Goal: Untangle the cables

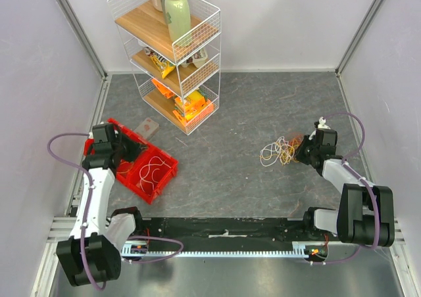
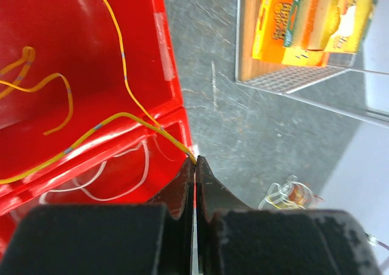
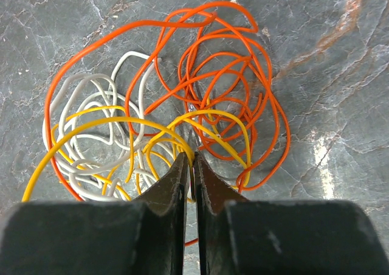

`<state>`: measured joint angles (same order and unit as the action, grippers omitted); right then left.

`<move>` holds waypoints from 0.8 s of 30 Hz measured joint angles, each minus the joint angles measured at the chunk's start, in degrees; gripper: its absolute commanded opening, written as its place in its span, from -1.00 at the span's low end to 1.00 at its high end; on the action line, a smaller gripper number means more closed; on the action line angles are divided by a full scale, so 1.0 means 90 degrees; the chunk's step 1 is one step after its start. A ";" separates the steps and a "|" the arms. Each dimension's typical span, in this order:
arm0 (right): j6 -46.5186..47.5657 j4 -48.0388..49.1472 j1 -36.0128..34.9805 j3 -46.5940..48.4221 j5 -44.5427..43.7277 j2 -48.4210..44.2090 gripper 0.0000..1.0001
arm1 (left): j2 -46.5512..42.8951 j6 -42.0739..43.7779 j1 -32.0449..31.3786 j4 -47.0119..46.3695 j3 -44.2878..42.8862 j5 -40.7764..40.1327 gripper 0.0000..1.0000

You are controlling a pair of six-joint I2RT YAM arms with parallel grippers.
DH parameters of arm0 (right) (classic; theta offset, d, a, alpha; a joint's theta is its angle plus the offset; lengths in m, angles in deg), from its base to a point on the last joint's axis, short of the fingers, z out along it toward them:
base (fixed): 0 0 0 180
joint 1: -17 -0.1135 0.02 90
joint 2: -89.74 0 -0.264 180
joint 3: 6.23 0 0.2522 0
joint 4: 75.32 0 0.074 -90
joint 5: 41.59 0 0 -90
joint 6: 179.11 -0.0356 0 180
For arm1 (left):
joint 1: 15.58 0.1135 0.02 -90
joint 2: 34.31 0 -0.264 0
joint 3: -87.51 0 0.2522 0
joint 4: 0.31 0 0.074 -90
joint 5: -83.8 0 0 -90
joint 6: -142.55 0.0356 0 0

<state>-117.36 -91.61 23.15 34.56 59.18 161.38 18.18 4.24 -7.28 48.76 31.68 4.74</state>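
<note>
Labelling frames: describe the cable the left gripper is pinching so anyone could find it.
Find the red bin by the left arm. A yellow cable runs from it into the shut left gripper. The white cable beside it lies loose, unheld.

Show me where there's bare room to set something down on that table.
The widest bare patch is the middle of the table, between the red bin and the cable tangle. More room lies right of the wire shelf, along the back wall. Crowded: the bin's corner with the left fingers, and the tangle with the right fingers.
</note>
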 measured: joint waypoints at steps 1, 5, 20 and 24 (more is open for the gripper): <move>0.0000 0.0000 0.0000 -0.0002 0.0000 0.0000 -0.71 | 0.0051 -0.0121 0.0092 -0.0151 0.0092 0.0274 -0.97; -0.0002 0.0005 0.0000 -0.0002 0.0000 0.0000 -0.71 | 0.0187 -0.0374 0.0274 -0.0398 0.0304 0.1059 -0.97; -0.0024 0.0189 -0.0078 -0.0073 0.0155 0.0095 -0.70 | -0.1163 -0.0809 0.0279 0.0325 -0.0391 0.1078 -0.97; -0.0017 0.0182 -0.0085 -0.0073 0.0155 0.0073 -0.70 | -0.0474 -0.0806 0.0291 0.0299 -0.0391 0.0663 -0.97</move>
<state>-117.51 -89.97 22.39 33.90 60.57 162.03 13.92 -3.02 -4.66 51.45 28.16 10.71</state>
